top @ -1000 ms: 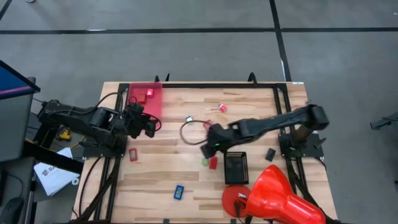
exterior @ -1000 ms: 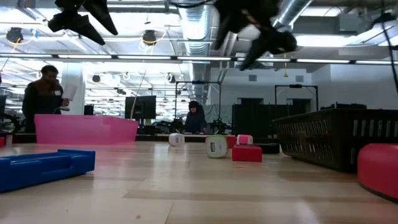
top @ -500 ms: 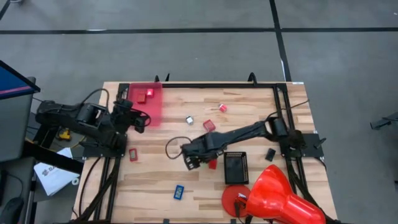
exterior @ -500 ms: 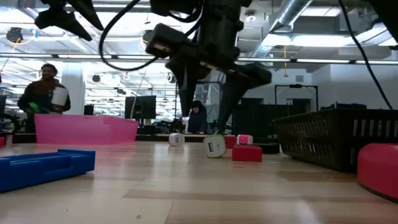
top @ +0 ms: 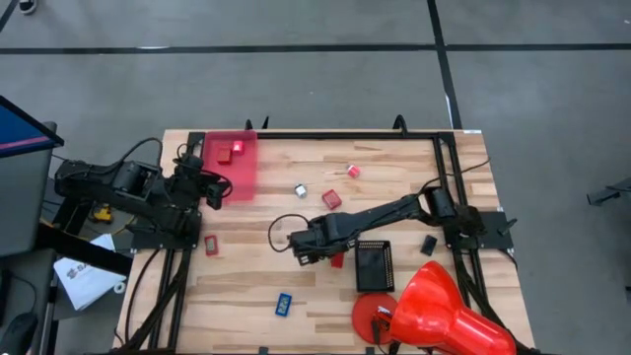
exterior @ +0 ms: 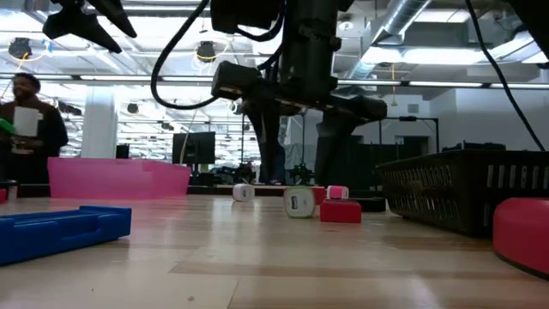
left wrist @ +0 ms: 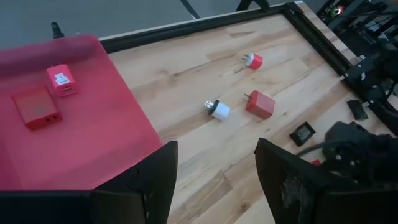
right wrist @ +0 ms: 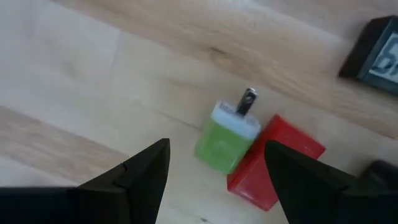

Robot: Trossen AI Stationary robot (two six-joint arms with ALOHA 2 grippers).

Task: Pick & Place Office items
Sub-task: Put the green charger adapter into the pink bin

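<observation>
Right gripper (top: 303,247) mid-frame in high view, fingers open, hovering over green-white plug (right wrist: 226,139) touching red block (right wrist: 273,163). Risk: closing fingers snag both, or nudge plug aside. Left gripper (top: 211,189) open beside pink bin (top: 246,168).

wooden table (top: 394,158) with a black frame round it, see-through pink bin (top: 237,170) at the far left corner, black mesh tray (top: 375,264) near the front right, big red cone thing (top: 449,314) beside it, person (exterior: 30,129) standing way back in the room
</observation>
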